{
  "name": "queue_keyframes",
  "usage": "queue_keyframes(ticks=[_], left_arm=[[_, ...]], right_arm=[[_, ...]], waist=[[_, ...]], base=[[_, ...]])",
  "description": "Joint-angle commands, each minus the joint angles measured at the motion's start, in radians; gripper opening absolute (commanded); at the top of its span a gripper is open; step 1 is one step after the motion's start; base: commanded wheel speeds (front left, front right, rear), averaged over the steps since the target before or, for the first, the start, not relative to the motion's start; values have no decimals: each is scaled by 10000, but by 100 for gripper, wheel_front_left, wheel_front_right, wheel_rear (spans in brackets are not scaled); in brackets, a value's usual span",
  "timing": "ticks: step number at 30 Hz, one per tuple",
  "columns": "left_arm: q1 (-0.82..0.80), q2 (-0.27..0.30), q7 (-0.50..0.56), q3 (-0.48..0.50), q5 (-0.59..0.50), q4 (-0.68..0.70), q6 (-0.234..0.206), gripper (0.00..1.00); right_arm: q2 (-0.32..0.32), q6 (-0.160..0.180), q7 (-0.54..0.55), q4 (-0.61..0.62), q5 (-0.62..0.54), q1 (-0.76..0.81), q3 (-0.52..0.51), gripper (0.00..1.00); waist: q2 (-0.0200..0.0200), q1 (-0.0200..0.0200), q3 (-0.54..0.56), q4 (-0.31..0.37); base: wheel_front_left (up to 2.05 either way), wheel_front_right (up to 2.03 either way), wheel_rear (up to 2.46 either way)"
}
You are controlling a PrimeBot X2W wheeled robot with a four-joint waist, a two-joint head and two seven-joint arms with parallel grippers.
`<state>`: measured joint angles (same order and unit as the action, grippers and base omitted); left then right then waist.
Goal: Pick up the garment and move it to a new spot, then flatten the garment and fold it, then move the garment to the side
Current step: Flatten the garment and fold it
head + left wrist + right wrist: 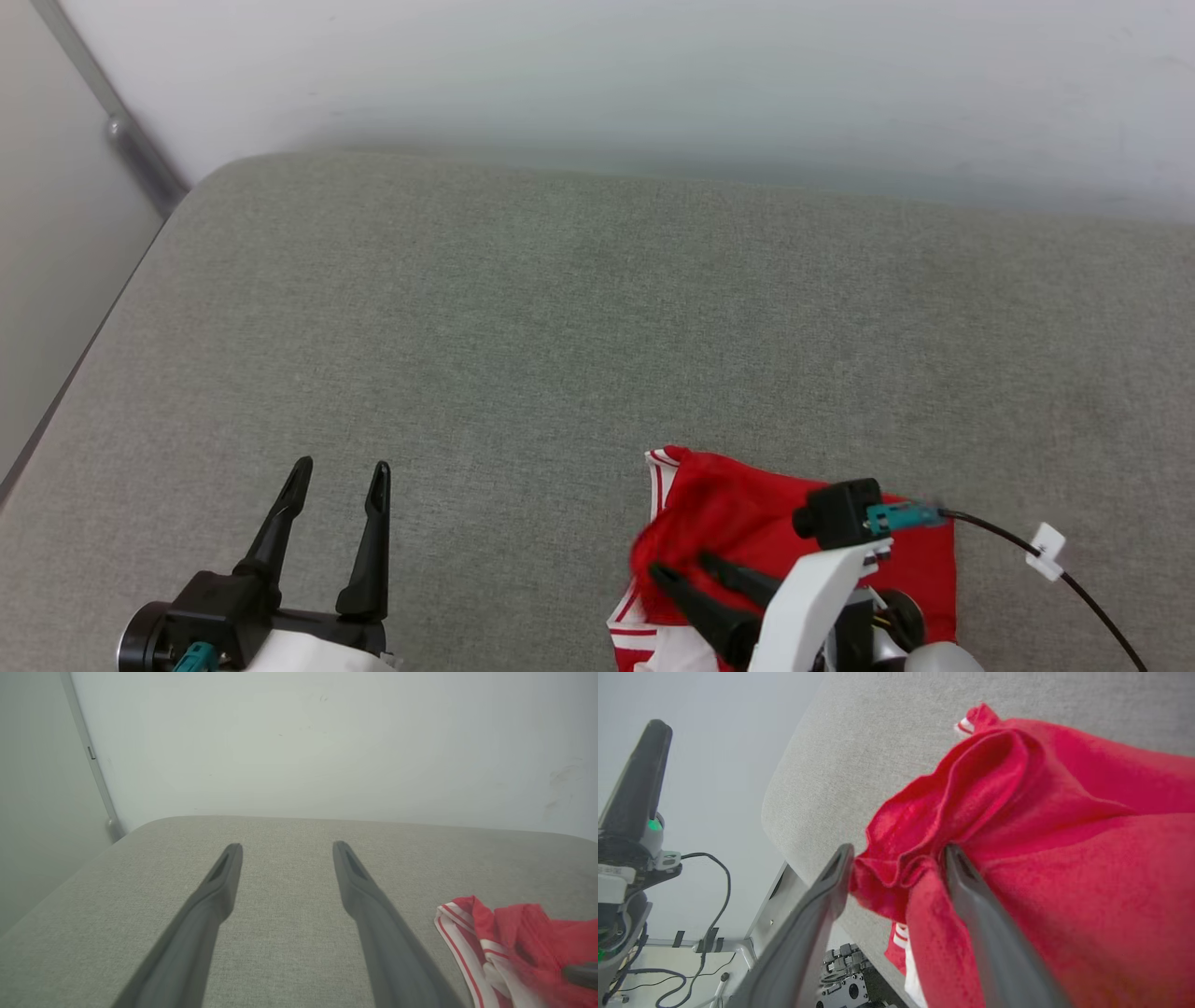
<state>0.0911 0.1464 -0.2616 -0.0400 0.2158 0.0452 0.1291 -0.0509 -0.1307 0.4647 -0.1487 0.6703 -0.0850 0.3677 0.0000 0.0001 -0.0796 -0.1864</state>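
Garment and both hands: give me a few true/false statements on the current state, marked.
1. The garment lies bunched near the front edge of the grey cushion. True.
2. The left hand holds a sleeve. False: it is open over bare cushion, apart from the garment.
3. The right hand has its fingers spread with red fabric between them. True.
4. The garment is folded flat. False: it is crumpled.

Garment (738, 523): red cloth, soft, matt, slightly fuzzy; striped trim of smoother knit
Table cover (560, 327): grey woven fabric, matt, coarse weave
Left gripper (341, 467), right gripper (679, 563): dark plastic-looking fingers, smooth, matt
Forearm shell (812, 597): white, smooth, slight gloss
Wall (653, 75): pale, smooth, matt
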Motion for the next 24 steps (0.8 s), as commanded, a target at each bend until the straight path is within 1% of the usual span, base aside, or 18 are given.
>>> queue_keyframes(ticks=[1,4,7,9,11,14,17,19,22,24], left_arm=[[-90,-8,-46,-1,10,-15,20,100],[-83,6,-46,21,-17,-46,20,100],[-100,1,-46,35,-51,-46,20,100],[-98,-25,-46,42,-58,-28,20,100],[-99,-28,-46,-7,-53,-7,20,100],[-138,-20,-46,-18,-41,15,18,100],[-190,-43,-46,-21,-58,55,20,100],[-220,-73,-46,-31,-18,60,20,100],[-285,-78,-46,-66,58,89,18,100],[-269,-120,-46,-44,121,130,19,100]], right_arm=[[14,0,-69,81,139,-213,142,100],[4,0,-125,265,298,-444,265,100],[7,0,-115,402,-62,-729,-23,100],[6,0,-74,442,-686,-956,-360,100],[-41,0,2,506,-1814,-1270,-611,100],[-376,0,-123,678,-2994,-1626,-834,100],[-1033,2,-682,952,-3859,-2043,-860,100],[-1472,0,-1211,1080,-4222,-2150,-889,100],[-1930,2,-2026,1337,-4321,-2043,-1393,100],[-2325,3,-2587,1528,-4662,-1824,-1772,100]], waist=[[0,-1,6,25],[0,-1,23,133],[0,-1,64,279],[0,-1,79,404],[0,-1,74,546],[0,-1,74,756],[0,-1,66,955],[0,-1,65,1057],[0,-1,72,1153],[0,-1,73,1220]], base=[[0,0,0],[0,0,0],[0,0,0],[0,0,0],[0,0,0],[0,0,0],[0,0,0],[0,0,0],[0,0,0],[0,0,0]])
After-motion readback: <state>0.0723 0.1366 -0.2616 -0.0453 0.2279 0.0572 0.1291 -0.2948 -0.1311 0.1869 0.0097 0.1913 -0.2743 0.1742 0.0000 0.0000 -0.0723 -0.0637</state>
